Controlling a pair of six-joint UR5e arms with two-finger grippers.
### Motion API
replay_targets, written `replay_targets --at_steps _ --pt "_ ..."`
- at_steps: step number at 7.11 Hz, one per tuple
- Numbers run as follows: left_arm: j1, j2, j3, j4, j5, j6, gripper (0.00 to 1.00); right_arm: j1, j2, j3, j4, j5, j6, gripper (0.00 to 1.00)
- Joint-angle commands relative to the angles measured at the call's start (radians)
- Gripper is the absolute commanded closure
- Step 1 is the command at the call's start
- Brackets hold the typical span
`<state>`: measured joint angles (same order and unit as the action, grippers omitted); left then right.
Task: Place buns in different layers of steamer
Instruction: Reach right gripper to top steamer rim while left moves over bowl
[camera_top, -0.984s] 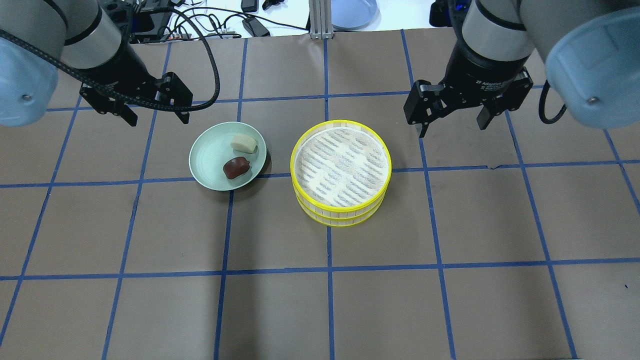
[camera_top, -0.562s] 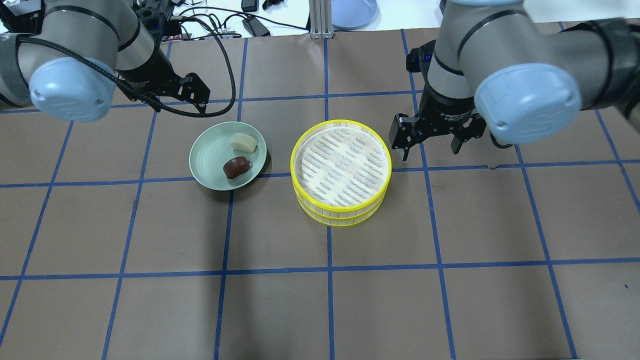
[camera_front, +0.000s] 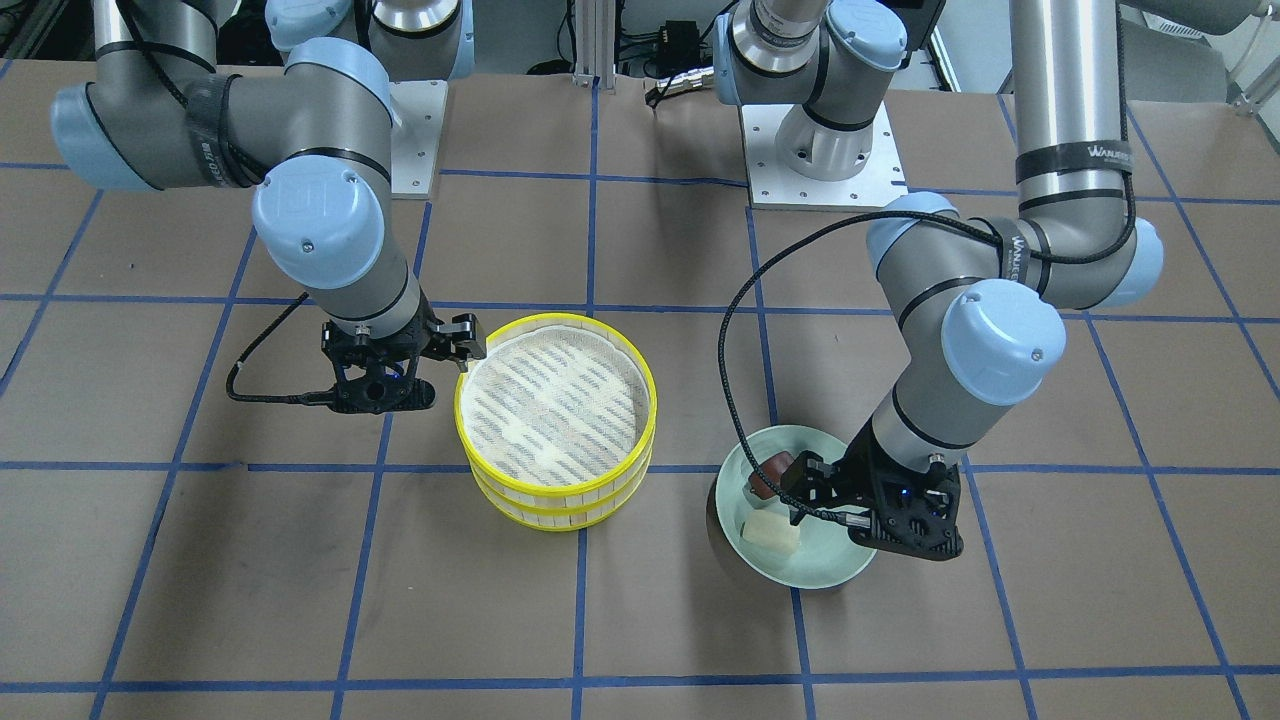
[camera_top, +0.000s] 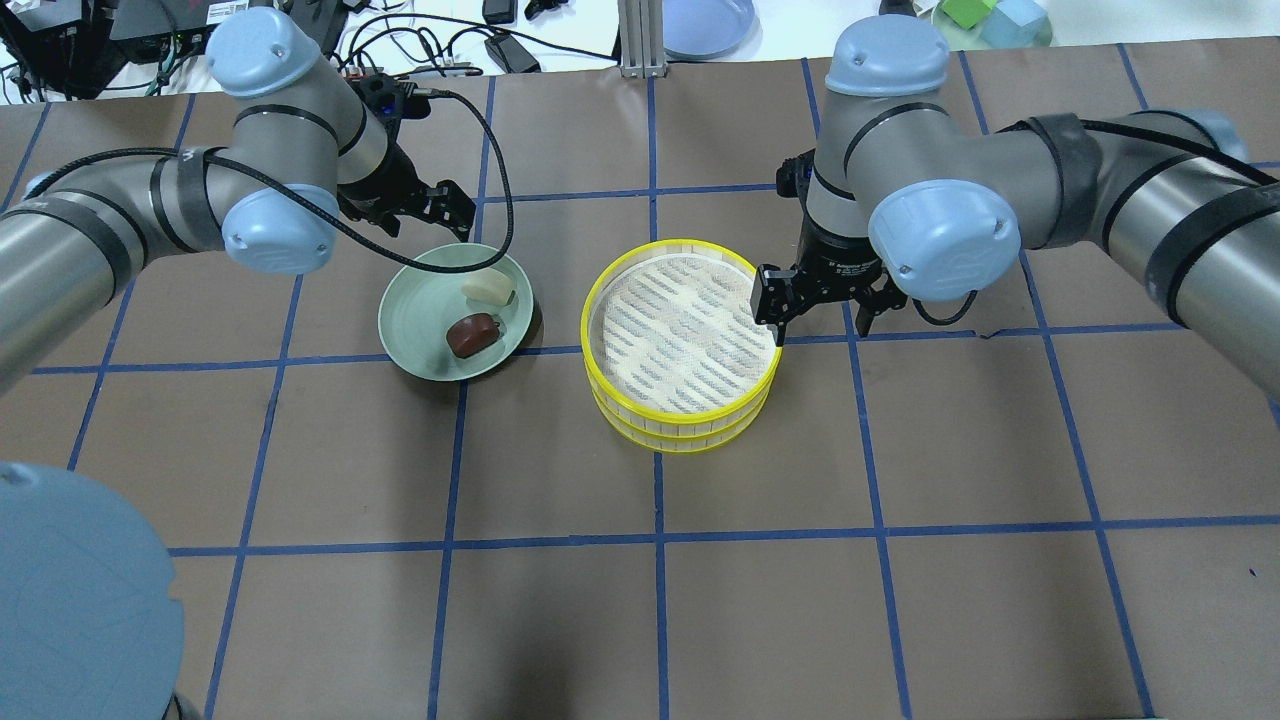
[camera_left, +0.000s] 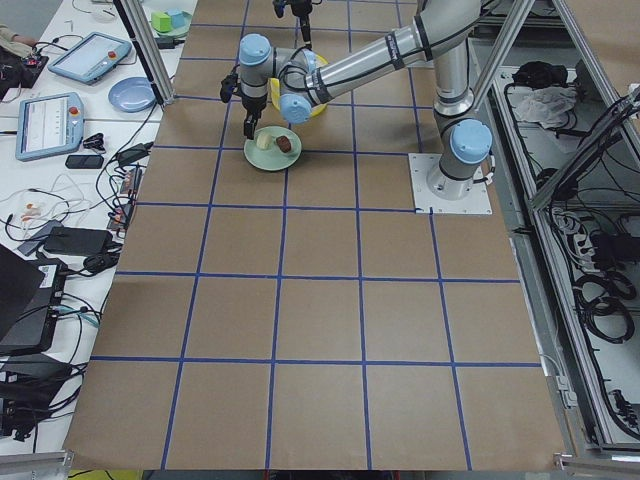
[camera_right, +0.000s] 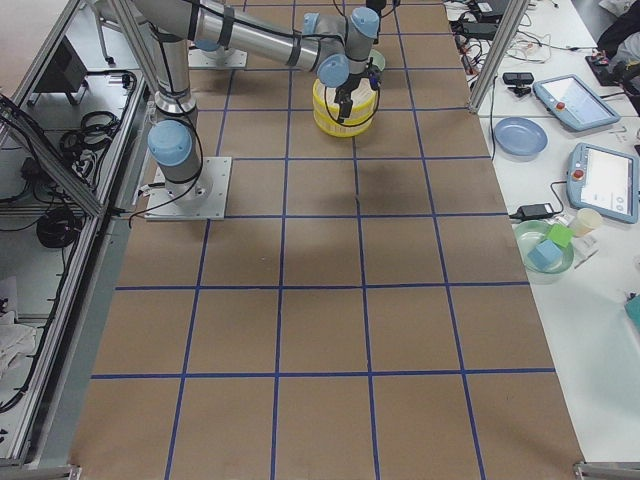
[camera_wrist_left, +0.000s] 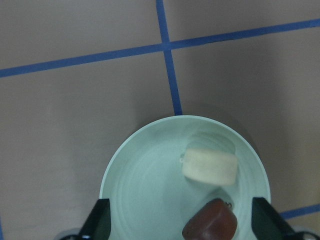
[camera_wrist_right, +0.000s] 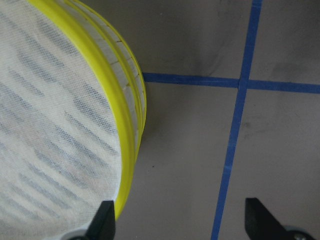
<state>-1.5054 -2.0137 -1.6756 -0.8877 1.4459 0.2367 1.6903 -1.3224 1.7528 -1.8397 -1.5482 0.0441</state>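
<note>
Hovering with left gripper (camera_wrist_left: 183, 221) spread over soft, probably squashable cream bun (camera_top: 488, 289) and brown bun (camera_top: 473, 335) beside the steamer (camera_top: 680, 426), best pinched gently mid-body; with right gripper (camera_wrist_right: 182, 218) likewise spread at the steamer's rim.

- Left gripper (camera_wrist_left: 182, 222): brown bun (camera_wrist_left: 210, 227) lies in the wide gap between its fingers, pale bun (camera_wrist_left: 210, 166) just ahead; plate (camera_wrist_left: 107, 175) rim under both fingertips.
- Right gripper (camera_wrist_right: 181, 219): the wall of the steamer layers (camera_wrist_right: 127, 150) stands between its spread fingers; bare table (camera_wrist_right: 190, 150) under the outer finger.

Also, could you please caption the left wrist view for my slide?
Open left gripper above the green plate with its cream bun and brown bun.
</note>
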Motion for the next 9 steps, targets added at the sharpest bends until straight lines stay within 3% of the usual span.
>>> replay_targets --at_steps 1,2,3,4,5,6,8,9 --pt "-0.007 -0.081 0.001 0.033 -0.086 0.009 0.00 0.008 0.037 0.001 -0.062 0.022 0.013 0.14" --pt "-0.009 -0.091 -0.006 0.024 -0.087 0.010 0.00 0.008 0.042 0.001 -0.064 0.023 0.013 0.28" --pt "-0.007 -0.094 -0.024 0.009 -0.082 0.013 0.00 0.008 0.051 0.001 -0.067 0.023 0.014 0.50" --pt "-0.007 -0.099 -0.036 -0.011 -0.081 0.010 0.03 0.008 0.054 -0.001 -0.093 0.023 0.014 0.63" --pt "-0.007 -0.105 -0.035 -0.011 -0.084 0.004 0.38 0.008 0.054 -0.001 -0.095 0.023 0.014 0.89" --pt "-0.007 -0.105 -0.032 -0.011 -0.085 -0.006 0.99 0.008 0.052 -0.007 -0.093 0.022 0.013 1.00" --pt "-0.007 -0.073 -0.015 -0.014 -0.081 -0.043 1.00 -0.003 0.034 -0.038 -0.081 0.007 0.007 1.00" --pt "-0.007 -0.053 -0.001 -0.014 -0.081 -0.087 1.00 -0.015 -0.036 -0.082 -0.026 0.016 0.002 1.00"
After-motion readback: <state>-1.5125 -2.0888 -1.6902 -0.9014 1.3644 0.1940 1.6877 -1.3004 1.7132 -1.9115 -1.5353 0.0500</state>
